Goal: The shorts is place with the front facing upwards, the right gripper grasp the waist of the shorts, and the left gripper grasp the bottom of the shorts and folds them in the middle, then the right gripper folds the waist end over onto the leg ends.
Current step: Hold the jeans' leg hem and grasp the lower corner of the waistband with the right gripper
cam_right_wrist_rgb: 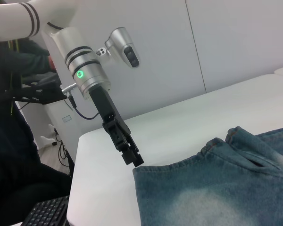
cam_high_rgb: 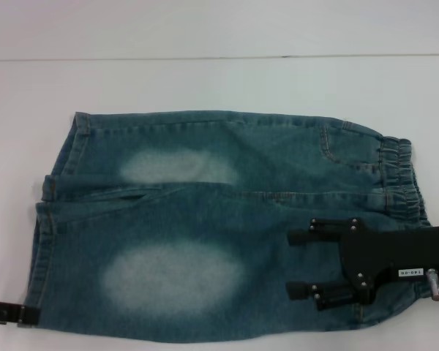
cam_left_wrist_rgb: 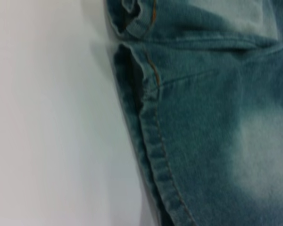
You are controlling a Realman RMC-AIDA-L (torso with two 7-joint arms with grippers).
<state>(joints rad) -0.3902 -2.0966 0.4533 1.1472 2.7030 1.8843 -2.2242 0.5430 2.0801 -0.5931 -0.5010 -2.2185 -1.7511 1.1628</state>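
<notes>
Tabletop (cam_high_rgb: 205, 80): white, matte, flat; its far edge shows as a thin line in the head view, a plain white wall (cam_right_wrist_rgb: 236, 42) behind it. Right wrist view shows a rounded table corner beside a dark keyboard (cam_right_wrist_rgb: 45, 212) lower down and a dim area with cables and stands.

Shorts (cam_high_rgb: 219, 219): blue-green denim, spread flat on the table, two pale oval patches facing up. Gathered elastic waist (cam_high_rgb: 402, 179) toward the robot's right; bottom of the shorts (cam_high_rgb: 47, 212), two stitched hems parted by a slit, toward its left. Hem with orange stitching lies against the white surface in the left wrist view.

Right gripper (cam_high_rgb: 300, 263): black, white label on body, over the waist-end cloth near the closer edge; fingers spread apart, holding nothing.

Left gripper (cam_right_wrist_rgb: 134, 159): black, on a white arm with a green light, tip at the near corner of the leg ends, touching or just above the hem; whether its fingers are spread or closed cannot be told.

Open room: bare table beyond the shorts and to the left of the hems; little margin on the near side.
</notes>
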